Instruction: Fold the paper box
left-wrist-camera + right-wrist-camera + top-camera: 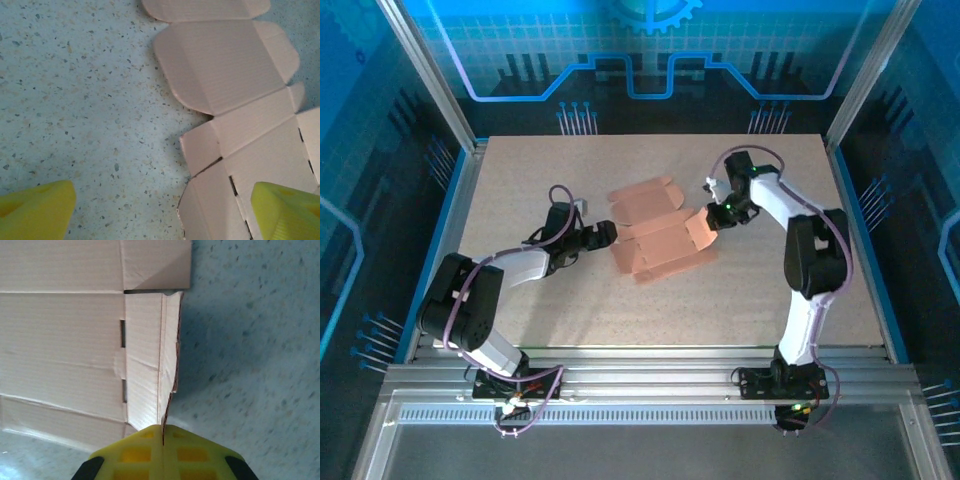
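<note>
The paper box point(655, 235) is a flat salmon-orange die-cut sheet lying mid-table, with its right flap point(701, 229) lifted off the surface. My right gripper point(717, 213) is shut on that flap's edge; in the right wrist view the thin cardboard edge point(170, 390) runs up from between the closed yellow fingers point(135, 452). My left gripper point(610, 234) sits at the sheet's left edge, open. The left wrist view has its yellow fingertips point(35, 210) far apart: one over bare table, the other over the sheet's flaps point(230, 155). Nothing is between them.
The speckled table point(520, 180) has metal rails on each side and at the near edge point(640, 370). Blue glass walls point(380, 120) enclose the cell. Both arm bases sit at the near edge.
</note>
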### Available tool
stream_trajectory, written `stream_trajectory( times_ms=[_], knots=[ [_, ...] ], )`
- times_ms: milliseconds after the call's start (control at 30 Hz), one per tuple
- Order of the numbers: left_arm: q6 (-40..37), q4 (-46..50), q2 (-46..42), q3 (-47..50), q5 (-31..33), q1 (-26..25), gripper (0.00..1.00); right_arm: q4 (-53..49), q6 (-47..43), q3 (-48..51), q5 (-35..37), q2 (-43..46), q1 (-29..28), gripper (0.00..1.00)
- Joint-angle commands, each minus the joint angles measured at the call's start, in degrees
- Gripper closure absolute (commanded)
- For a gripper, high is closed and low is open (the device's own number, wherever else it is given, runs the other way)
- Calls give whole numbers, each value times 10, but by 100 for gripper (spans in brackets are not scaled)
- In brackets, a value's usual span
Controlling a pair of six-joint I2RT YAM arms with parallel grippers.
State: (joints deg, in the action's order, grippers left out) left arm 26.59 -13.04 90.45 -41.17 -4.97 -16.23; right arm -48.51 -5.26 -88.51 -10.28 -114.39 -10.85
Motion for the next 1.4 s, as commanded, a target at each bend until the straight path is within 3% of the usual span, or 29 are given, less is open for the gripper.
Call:
stream_trajectory(
  times_ms=[0, 67, 133, 167, 233, 333, 533, 733, 900, 1133, 1367],
  knots=[
    [-30, 36, -22, -23, -16, 1, 7, -126, -80, -88, 52, -52, -11, 90],
    [-44, 51, -25, -32, -15, 1, 6, -127, -68, -125, 67, -51, -9, 68],
    [-61, 68, -25, -49, -15, 1, 5, -97, -36, -113, 60, -15, -10, 37],
    [-70, 72, -22, -61, -21, 1, 5, -69, -14, -88, 52, 17, -10, 26],
    [-100, 82, -4, -92, -52, 1, 4, 14, 53, -4, 58, 96, -10, 17],
    [-147, 112, 56, -165, -93, 3, 3, 120, 178, 134, 54, 208, -8, 16],
    [-209, 230, 231, -371, -121, 6, 6, 273, 345, 347, -123, 329, -18, 17],
    [-163, 289, 379, -545, -144, 12, 30, 364, 455, 466, -152, 352, -81, 17],
    [-95, 337, 448, -626, -120, 9, 41, 458, 540, 509, -163, 340, -125, 18],
    [-2, 356, 405, -547, -30, 12, 56, 485, 562, 506, -149, 309, -110, 20],
    [150, 230, 250, -291, 17, 12, 51, 496, 536, 409, -171, 225, -113, 20]
  ],
)
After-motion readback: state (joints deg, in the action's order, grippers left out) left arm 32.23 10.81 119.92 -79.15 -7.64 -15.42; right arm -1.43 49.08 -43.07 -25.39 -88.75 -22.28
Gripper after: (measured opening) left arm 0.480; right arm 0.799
